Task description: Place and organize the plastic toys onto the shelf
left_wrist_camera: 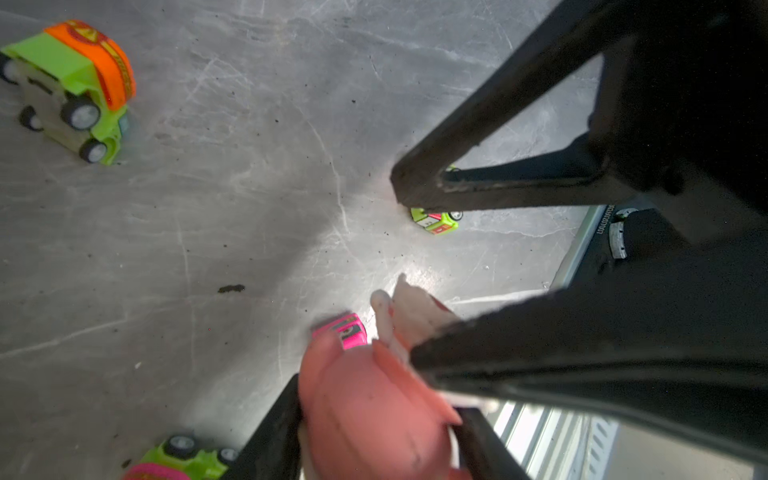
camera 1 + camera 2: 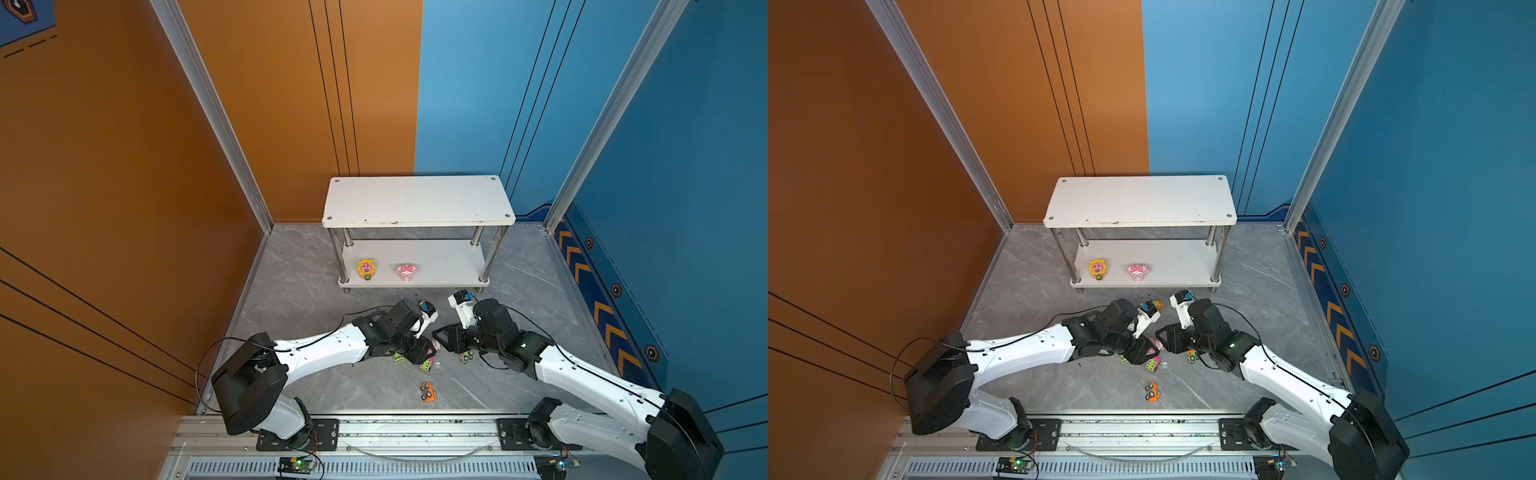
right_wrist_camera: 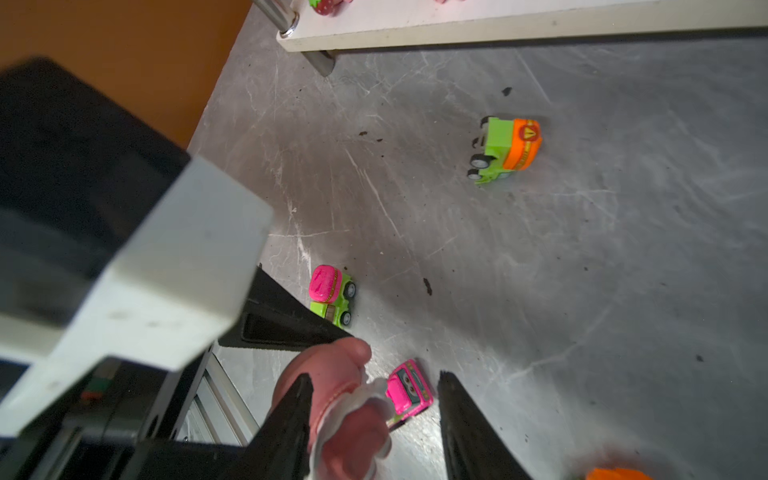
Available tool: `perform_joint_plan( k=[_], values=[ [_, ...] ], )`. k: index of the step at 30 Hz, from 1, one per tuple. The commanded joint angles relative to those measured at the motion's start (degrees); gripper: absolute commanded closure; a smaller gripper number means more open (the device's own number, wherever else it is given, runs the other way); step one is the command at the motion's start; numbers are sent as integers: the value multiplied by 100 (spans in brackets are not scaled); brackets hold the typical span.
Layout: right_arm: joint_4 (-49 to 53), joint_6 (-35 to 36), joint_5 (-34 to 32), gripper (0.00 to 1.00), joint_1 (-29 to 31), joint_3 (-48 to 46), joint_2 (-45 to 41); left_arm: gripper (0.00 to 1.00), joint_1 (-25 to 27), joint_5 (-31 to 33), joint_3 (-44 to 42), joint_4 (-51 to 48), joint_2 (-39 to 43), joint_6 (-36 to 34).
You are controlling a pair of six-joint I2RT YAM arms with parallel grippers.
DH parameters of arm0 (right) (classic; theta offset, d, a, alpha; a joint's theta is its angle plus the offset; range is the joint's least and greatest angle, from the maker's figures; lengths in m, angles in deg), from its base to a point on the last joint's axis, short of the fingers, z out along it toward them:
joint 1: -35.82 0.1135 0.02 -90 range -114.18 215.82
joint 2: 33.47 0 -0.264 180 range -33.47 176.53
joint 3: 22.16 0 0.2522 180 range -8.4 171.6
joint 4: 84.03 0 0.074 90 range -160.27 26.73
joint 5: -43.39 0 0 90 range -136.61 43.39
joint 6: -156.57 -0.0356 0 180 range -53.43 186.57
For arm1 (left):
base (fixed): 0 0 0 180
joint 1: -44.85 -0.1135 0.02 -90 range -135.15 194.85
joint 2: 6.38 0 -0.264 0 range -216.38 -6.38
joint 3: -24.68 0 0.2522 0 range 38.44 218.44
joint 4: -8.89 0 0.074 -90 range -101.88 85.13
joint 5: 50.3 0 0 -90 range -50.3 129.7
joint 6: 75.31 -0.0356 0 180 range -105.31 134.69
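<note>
While clamping pink figurine (image 1: 361, 424) above desk (image 3: 582, 291) in left gripper (image 1: 374, 401) fingers (image 1: 274, 436), with right gripper (image 3: 374, 376) fingers (image 3: 465, 428) spread, empty, one against it: could drag it loose on retreat, dropping it among toy cars (image 3: 507, 147), short of shelf (image 2: 415, 199).

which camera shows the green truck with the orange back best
Right wrist: the green-and-orange truck lies whole on its side. In the left wrist view the truck is bigger but clipped at the frame edge. In a top view the left arm hides most of the truck.
</note>
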Motion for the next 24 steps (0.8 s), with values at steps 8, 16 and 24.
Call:
perform_joint_plan(
  k=[8,16,24],
  values=[
    [-1061,-1307,706,35,31,-143,707,79,-329,299,-575,-72,1126,-208],
    [-2211,-2247,1004,36,475,-148,1227,79,-353,639,-724,254,1532,-364],
    [-2223,-2480,869,33,801,-215,1257,79,-588,723,-803,328,1567,-268]
  ],
)
